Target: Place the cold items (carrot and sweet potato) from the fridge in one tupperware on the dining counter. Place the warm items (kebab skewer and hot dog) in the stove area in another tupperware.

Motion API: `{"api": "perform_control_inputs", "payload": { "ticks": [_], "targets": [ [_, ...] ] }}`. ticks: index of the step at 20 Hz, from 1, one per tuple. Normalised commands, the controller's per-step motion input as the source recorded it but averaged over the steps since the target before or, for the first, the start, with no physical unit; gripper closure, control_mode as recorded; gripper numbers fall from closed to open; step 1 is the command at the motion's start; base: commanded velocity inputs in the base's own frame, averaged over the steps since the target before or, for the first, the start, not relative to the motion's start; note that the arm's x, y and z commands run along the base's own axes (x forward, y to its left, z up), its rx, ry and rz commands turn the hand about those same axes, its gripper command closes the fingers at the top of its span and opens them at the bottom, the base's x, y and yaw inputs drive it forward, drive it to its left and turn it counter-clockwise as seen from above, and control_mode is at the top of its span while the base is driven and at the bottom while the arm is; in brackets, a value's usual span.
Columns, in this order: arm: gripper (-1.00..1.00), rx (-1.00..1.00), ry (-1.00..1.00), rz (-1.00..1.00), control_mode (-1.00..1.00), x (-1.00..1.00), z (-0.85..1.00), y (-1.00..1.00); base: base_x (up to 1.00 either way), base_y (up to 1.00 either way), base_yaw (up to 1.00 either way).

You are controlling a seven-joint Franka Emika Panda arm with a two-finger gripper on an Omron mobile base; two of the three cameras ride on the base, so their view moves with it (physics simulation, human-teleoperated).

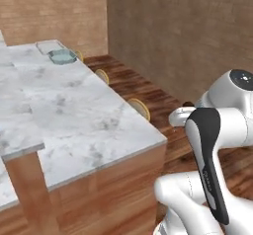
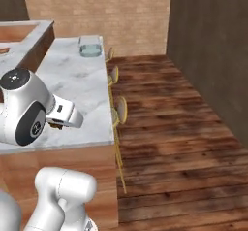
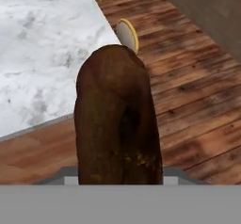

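2 tupperwares sit on the far marble counter [image 1: 74, 110].

White marble surface [image 1: 84, 115] on wooden base; tupperwares sit on far end, near edge.

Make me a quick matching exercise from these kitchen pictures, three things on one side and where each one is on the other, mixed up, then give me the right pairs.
Things:
1. sweet potato
2. tupperwares
3. stools

Places:
A. at the far end of the marble counter
B. lined up along the counter's edge, over the wooden floor
C. held in the pincer, close to the hand camera

Pairs: 1-C, 2-A, 3-B
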Motion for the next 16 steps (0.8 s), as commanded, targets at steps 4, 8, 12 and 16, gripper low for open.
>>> {"api": "perform_control_inputs", "payload": {
  "ticks": [4,8,12,16],
  "targets": [
    [1.0,0.0,0.0,0.0,1.0,0.0,0.0,0.0,0.81,-0.83,0.35],
    [1.0,0.0,0.0,0.0,1.0,0.0,0.0,0.0,0.86,-0.8,0.35],
    [1.0,0.0,0.0,0.0,1.0,0.0,0.0,0.0,0.88,-0.8,0.34],
    [1.0,0.0,0.0,0.0,1.0,0.0,0.0,0.0,0.85,-0.82,0.34]
  ]
}}
